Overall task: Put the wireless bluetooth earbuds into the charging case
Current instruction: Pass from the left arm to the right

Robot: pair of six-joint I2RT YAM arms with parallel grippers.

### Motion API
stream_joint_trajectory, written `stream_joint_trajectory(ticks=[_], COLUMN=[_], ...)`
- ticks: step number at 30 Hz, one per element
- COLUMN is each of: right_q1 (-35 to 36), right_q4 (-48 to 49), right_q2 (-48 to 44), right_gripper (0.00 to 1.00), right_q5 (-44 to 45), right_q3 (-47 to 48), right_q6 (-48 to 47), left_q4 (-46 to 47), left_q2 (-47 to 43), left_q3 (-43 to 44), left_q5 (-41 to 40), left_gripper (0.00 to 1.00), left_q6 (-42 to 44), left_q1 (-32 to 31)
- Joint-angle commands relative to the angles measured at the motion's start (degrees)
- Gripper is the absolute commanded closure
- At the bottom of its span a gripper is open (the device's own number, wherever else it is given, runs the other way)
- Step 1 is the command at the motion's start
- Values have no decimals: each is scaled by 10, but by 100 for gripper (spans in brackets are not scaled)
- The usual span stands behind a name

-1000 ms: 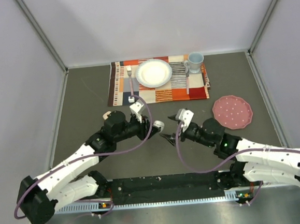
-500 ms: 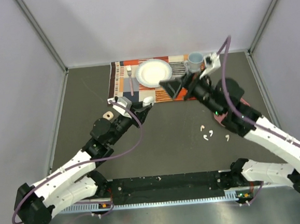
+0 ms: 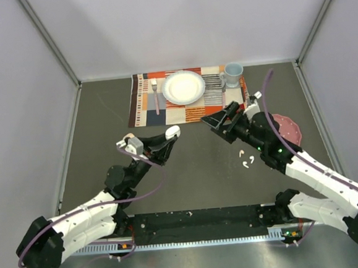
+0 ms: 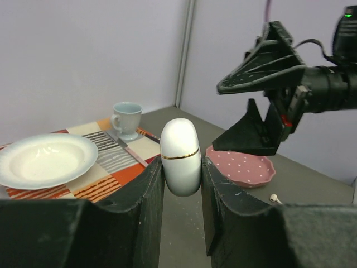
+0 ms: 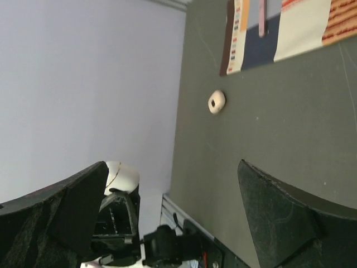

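I find the left gripper (image 4: 182, 177) clamped on the charging case (image 4: 179, 145), which stands upright with its lid closed, contents unseen. The earbuds (image 3: 247, 159) lie loose on the table (image 3: 195, 182), just nearward of the right gripper (image 3: 218, 116). That gripper is spread wide and empty, on the nearer arm. The stems are too small for me to tell their direction.

You're looking into a booth of plain pale-grey walls (image 3: 182, 22) — seamed at the back corners by slim metal posts (image 3: 49, 42). The dark grey tabletop (image 3: 189, 189) is matte and faintly scuffed, evenly lit — its shadows fall soft.
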Motion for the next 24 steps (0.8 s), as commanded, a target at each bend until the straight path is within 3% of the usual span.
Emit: stream_joint_trajectory(ticks=[1, 7, 10, 18, 24], right_q1=[-3, 17, 30, 59, 60], right_q4=[14, 87, 69, 3, 23], right_q2=[35, 55, 67, 96, 95], right_gripper=[1, 1, 1, 1, 2], right_q5=[-80, -122, -120, -105, -80], right_q3=[76, 49, 49, 77, 34], right_q6=[-12, -5, -2, 23, 66], left_q4=[144, 225, 292, 365, 361], left_q2=[-18, 27, 69, 150, 128], left_q3=[-42, -64, -82, -61, -66], left_q5=[47, 106, 100, 120, 120], left_gripper=[100, 100, 100, 100, 100], left_q6=[7, 16, 12, 3, 11], left_q1=[-2, -2, -3, -2, -3])
